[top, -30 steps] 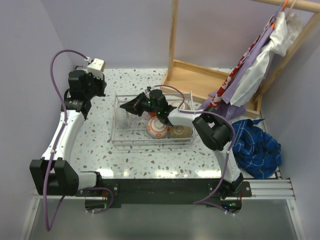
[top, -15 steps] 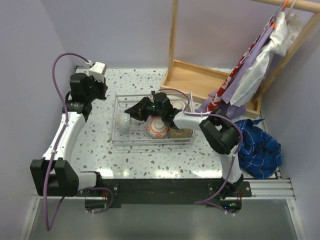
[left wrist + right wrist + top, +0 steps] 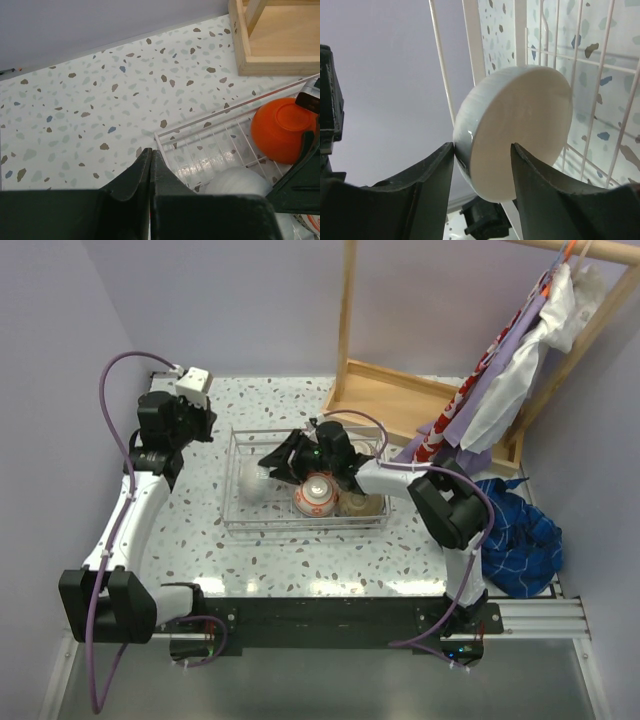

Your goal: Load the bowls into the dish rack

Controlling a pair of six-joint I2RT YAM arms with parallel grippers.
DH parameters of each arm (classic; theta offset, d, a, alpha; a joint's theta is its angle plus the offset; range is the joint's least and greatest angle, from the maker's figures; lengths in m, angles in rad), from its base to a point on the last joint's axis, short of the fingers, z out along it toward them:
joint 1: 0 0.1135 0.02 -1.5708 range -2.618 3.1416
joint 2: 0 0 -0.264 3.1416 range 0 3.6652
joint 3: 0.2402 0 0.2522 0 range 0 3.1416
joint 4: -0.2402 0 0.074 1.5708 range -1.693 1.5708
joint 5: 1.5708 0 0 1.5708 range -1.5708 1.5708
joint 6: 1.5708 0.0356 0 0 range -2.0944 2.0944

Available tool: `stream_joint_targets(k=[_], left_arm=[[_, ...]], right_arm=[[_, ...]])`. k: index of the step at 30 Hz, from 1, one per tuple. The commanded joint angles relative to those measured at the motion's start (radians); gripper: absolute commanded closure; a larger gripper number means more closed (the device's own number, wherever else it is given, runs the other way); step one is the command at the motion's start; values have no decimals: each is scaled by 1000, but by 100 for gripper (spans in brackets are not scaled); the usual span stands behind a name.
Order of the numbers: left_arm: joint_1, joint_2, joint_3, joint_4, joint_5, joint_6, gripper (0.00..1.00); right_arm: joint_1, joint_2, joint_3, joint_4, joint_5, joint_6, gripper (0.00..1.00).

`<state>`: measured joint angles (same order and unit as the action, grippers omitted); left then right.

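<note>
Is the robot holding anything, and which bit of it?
Probably nothing. The right gripper is open astride the rim of the white bowl, seemingly loose; the left gripper is shut and empty.

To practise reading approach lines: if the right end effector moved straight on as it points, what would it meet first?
The white bowl, tipped on edge in the wire dish rack, right before the right end effector; depth is unclear.

Three views, one rack (image 3: 262,512)
Top looks down from behind; left wrist overlooks its corner; right wrist is close on the white bowl (image 3: 520,125), seen in all.
</note>
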<state>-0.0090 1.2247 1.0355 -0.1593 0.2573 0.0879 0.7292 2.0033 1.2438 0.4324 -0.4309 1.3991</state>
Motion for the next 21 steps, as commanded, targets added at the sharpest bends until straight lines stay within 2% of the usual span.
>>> stream_joint_targets(k=[1,3,9,17,21], left_arm=[[-3,-40,-18,76,23,-33,95],[-3,-48,-26,96,28,-48,95],[-3,-65,-37,125,33,-66,94],[-3,-106,-72,142,37,-80,93],[-3,-120,-77,142,42,-80,93]], right_arm=[[-48,-69,32,-190,-38,-153,46],[-63,-90,80,-300,-55,-204,43],[-108,-130,164,-467,-63,-363,39],[-108,-133,181,-393,-69,-385,38],[-108,-158,219,-377,-100,-458,36]])
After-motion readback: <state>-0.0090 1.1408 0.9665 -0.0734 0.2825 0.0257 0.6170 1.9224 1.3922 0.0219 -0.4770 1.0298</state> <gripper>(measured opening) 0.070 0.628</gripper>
